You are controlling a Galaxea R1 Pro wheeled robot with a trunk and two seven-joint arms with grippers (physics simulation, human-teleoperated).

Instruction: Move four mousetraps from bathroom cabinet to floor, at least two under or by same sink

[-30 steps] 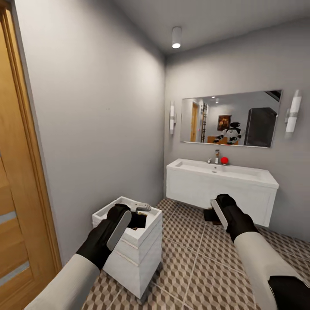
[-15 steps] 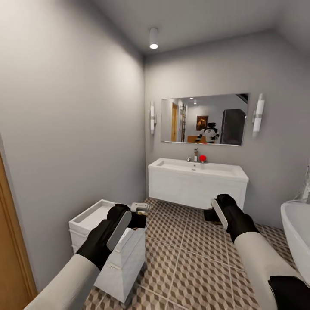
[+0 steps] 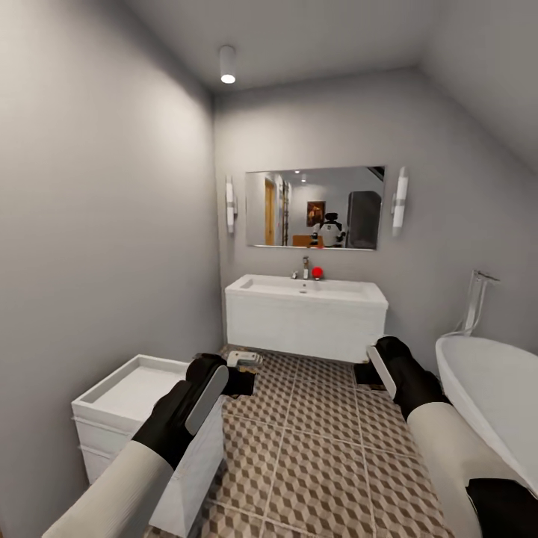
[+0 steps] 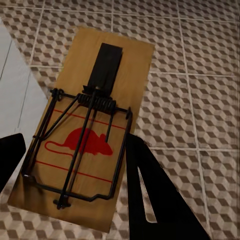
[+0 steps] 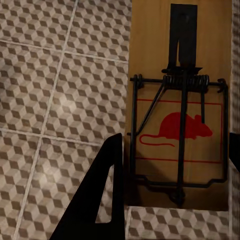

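left gripper (image 4: 70, 160): you've got a mousetrap (image 4: 82, 132) clamped between its dark fingers (image 4: 150, 200), board flat, red mouse print and wire bar facing the wrist camera, cube-pattern bathroom floor (image 4: 200, 100) under it.
right gripper (image 5: 172, 180): same deal, it's closed on the second mousetrap (image 5: 181, 105), a finger (image 5: 102, 200) on each long edge, tiles below.
white unit (image 3: 138, 392): sits right beside your left arm in the head view, against the left wall, nearer to you than the sink.
bathroom sink (image 3: 306, 288): white basin with chrome tap on the vanity at the far wall; both grippers hang in the air well short of it, left one (image 3: 243, 373) off its left end, right one (image 3: 370, 370) off its right end.
bathtub (image 3: 489, 388): right of the sink, along the right wall.
mirror (image 3: 314, 208): straight above the sink.
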